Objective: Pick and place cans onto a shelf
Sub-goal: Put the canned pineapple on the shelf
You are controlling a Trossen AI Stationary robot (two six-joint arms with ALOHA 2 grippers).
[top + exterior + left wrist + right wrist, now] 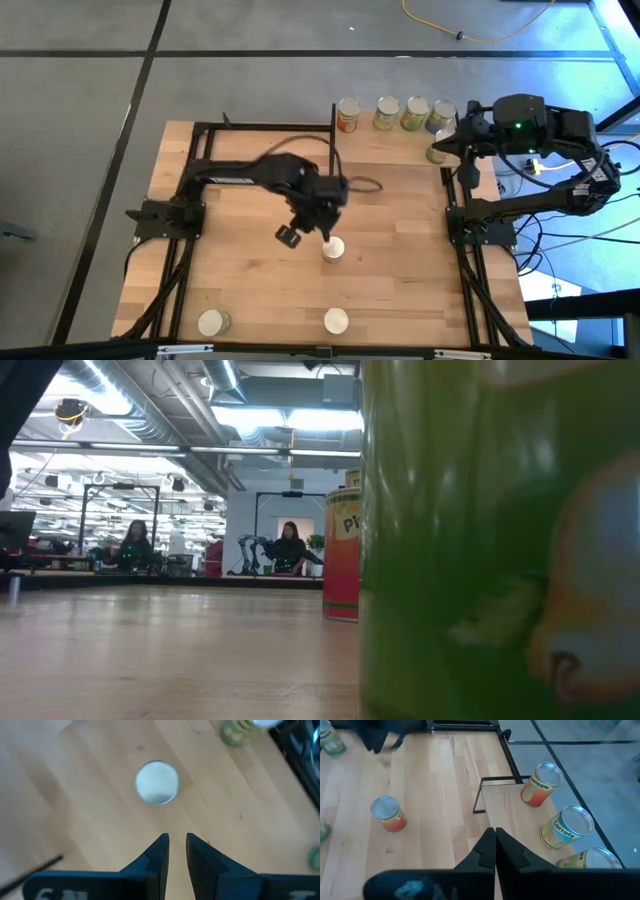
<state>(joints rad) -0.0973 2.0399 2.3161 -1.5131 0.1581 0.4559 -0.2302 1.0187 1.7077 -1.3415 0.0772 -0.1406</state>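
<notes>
One can with a pale round top (157, 781) stands upright on the tabletop near the middle (333, 247); the right wrist view shows its orange-red label (387, 813). My left gripper (177, 845) hangs above and just beside it, pointing steeply down (320, 225). It is open by a narrow gap with nothing between the fingers. The shelf (507, 805) stands at the table's far edge (390, 145) with several cans on its board, among them a pineapple can (540, 784) and a carrots can (566, 827). My right gripper (495, 837) is shut and empty, raised near the shelf's right end.
Two more cans stand at the table's near edge (212, 322) (336, 321). One green can (480, 540) fills the right part of the low view, with the orange-red can (342, 555) behind it. Black arm frames run along both table sides. People sit in the room beyond.
</notes>
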